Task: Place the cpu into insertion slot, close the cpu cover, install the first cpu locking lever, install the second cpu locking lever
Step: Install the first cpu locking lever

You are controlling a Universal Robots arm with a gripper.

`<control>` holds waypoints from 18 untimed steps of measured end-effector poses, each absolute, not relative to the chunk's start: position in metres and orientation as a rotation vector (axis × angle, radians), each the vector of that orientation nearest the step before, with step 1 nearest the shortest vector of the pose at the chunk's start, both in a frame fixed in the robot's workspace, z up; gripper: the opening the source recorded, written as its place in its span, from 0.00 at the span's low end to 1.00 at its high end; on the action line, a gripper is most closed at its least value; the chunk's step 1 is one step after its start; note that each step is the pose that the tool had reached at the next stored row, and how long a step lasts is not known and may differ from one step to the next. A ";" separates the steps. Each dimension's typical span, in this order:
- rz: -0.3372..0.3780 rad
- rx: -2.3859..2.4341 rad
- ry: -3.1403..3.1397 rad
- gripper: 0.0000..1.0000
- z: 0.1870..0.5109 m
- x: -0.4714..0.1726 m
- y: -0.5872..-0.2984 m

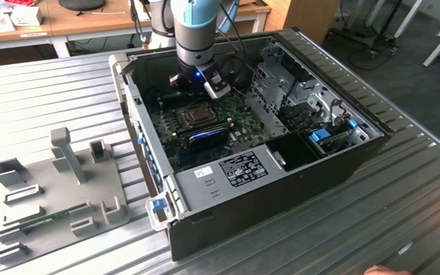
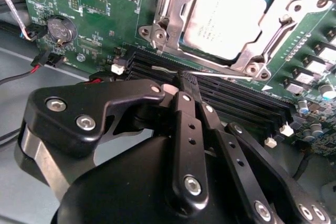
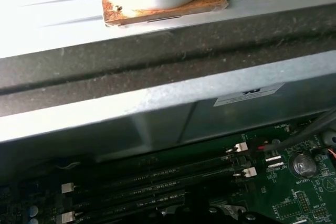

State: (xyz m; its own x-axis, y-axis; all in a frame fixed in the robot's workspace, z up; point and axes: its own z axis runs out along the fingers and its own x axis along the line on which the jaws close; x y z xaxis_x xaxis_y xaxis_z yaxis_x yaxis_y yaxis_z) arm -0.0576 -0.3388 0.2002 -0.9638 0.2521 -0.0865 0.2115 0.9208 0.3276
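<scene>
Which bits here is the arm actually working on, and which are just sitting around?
Part of the job: the cpu; the cpu cover framing it; the thin wire lever along the cover's edge; the gripper close by that lever.
Just there: memory strips; coin battery; drive cage; grey fixture plate outside the case.

The silvery-beige cpu (image 2: 226, 19) lies flat in the silver-rimmed insertion slot (image 2: 157, 35), the silver cpu cover (image 2: 270, 35) framing its face

In the second wrist view the end effector (image 2: 185, 81) hides part of the memory strips (image 2: 247, 97); the cpu cover (image 2: 176, 9) is cropped.
</scene>
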 end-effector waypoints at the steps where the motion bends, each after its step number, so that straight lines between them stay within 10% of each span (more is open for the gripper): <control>1: 0.483 0.358 2.954 0.11 0.200 -0.058 -0.339; 18: 0.483 0.358 2.953 0.11 0.197 -0.059 -0.339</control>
State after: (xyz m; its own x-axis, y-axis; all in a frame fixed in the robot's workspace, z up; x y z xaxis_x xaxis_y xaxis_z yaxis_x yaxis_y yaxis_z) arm -0.0585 -0.3389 0.1966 -0.9638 0.2521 -0.0872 0.2112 0.9208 0.3280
